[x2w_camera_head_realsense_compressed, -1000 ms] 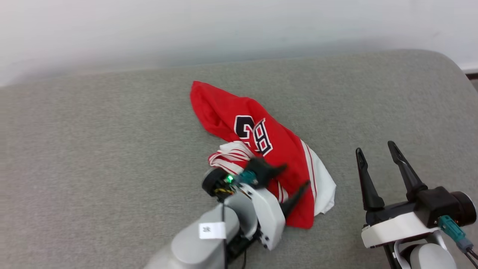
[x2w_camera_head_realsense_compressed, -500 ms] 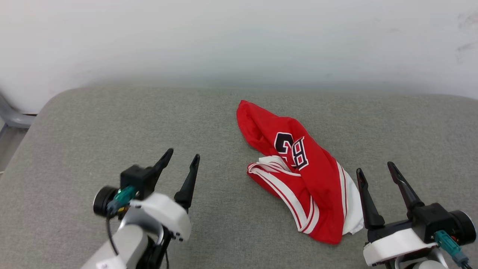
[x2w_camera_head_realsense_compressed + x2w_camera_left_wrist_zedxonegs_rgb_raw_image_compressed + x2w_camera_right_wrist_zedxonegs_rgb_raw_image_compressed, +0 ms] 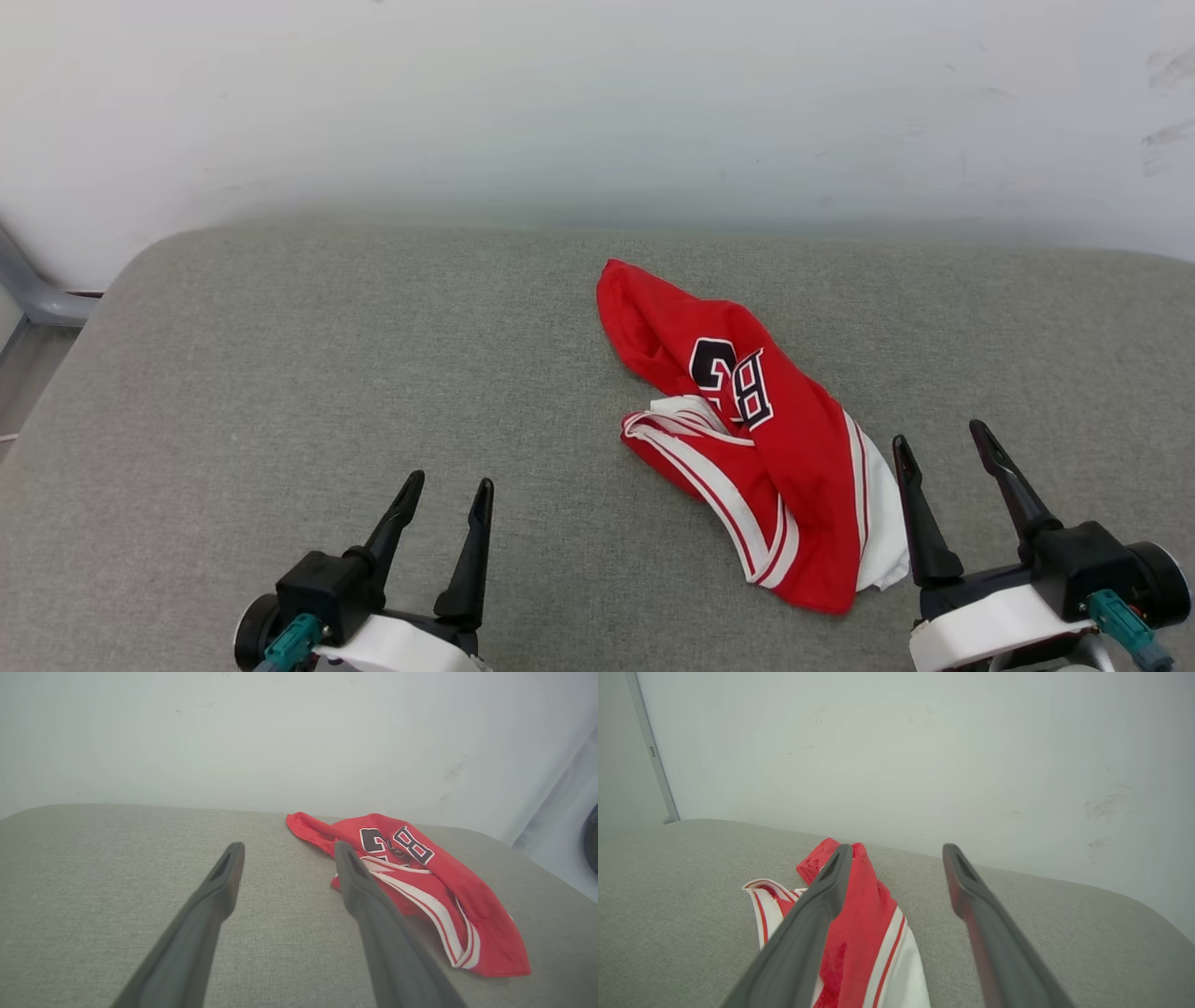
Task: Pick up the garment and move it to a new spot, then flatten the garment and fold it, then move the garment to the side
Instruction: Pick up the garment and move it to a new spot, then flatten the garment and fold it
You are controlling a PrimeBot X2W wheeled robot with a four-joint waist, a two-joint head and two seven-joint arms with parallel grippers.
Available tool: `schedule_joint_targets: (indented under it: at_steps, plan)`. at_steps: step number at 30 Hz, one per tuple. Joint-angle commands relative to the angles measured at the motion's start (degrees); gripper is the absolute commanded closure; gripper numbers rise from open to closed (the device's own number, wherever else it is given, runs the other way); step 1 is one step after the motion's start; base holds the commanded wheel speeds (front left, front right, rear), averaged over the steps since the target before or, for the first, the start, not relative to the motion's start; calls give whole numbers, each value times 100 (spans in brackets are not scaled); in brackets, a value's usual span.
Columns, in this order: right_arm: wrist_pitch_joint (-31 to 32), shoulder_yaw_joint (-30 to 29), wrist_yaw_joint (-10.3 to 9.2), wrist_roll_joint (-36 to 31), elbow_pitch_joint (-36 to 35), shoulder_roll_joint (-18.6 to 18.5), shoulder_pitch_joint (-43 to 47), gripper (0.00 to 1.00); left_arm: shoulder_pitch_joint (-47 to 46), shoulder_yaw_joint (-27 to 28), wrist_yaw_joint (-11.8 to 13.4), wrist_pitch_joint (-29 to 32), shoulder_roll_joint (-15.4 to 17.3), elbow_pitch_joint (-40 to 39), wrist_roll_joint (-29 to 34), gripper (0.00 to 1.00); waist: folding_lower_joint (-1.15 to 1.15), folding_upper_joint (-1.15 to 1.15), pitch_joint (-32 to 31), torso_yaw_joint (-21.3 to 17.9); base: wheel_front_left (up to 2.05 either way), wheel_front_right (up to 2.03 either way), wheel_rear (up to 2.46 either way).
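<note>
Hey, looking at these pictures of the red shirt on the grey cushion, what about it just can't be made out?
- Lettering: head view, the shirt's own folds hide most of it; a few characters show.
- Shirt's underside: every view, it lies buried under the bunched cloth.
- Shirt's near end: right wrist view, covered by a finger of the right gripper and cut by the bottom edge.
- Left gripper wrist: head view, cut by the bottom edge.

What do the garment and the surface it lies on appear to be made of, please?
The garment: probably a soft, matte textile, red with white striped trim; it lies crumpled in limp folds. The grey surface: seemingly woven upholstery cloth, matte, with a fine visible weave and rounded, padded-looking corners.
</note>
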Motion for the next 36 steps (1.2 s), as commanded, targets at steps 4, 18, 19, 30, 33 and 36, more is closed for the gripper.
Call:
schedule_joint_targets:
  at_steps: [4,18,19,30,33,36]
  plan:
    - [-10,40,-6,34,2,11,14,0,142,296,-300,-27,-227,77,408,0,0,0,4,-70,0,0,0]
    - [-10,128,-6,-38,-59,11,-100,0,-745,470,-999,643,-125,492,415,0,0,0,207,-341,0,0,0]
    - [-10,131,-6,-65,-72,11,-114,0,-959,385,-1031,912,-65,490,331,0,0,0,267,-362,0,0,0]
    - [-10,266,-6,23,-209,12,-453,0,-3688,-708,-1097,5216,482,613,-1492,0,0,0,1046,-831,0,0,0]
    - [-10,326,-6,94,-214,11,-539,0,-4201,-904,-1098,5909,632,852,-1637,0,0,0,1230,-1037,0,0,0]
    - [-10,365,-6,125,-228,12,-604,0,-4409,-1016,-1099,6169,709,1036,-1690,0,0,0,1346,-1163,0,0,0]
